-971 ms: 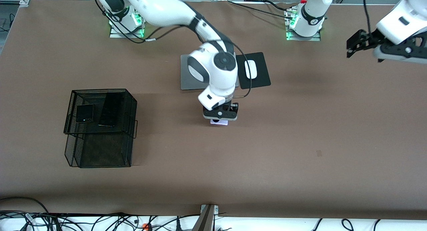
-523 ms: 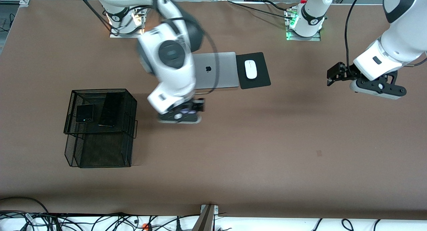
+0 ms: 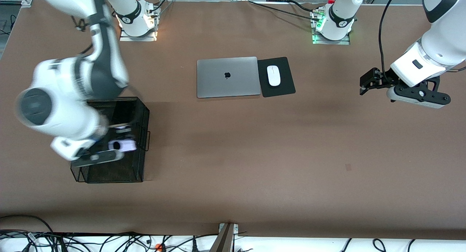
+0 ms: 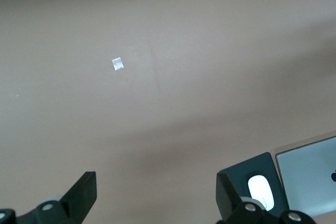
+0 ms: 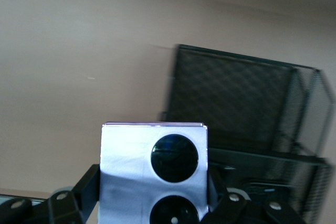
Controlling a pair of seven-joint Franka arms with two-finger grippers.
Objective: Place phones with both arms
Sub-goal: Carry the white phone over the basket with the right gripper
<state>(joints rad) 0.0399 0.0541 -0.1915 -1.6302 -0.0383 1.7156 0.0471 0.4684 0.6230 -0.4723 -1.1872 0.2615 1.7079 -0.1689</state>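
Right end effector point(image 3: 109, 150), clamped on lavender phone point(image 3: 122, 145) at frame's lower left, hung over mesh basket point(image 3: 143, 113); phone might clip rim; left end effector point(image 3: 367, 85) waited, fully open, empty.

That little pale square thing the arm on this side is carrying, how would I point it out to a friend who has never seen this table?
Start at the black wire basket at the right arm's end of the table. Over it hangs the right gripper, its fingers shut on the lavender-white phone. It is small, square and pale, with two round black lenses on its face, unlike the dark things in the basket.
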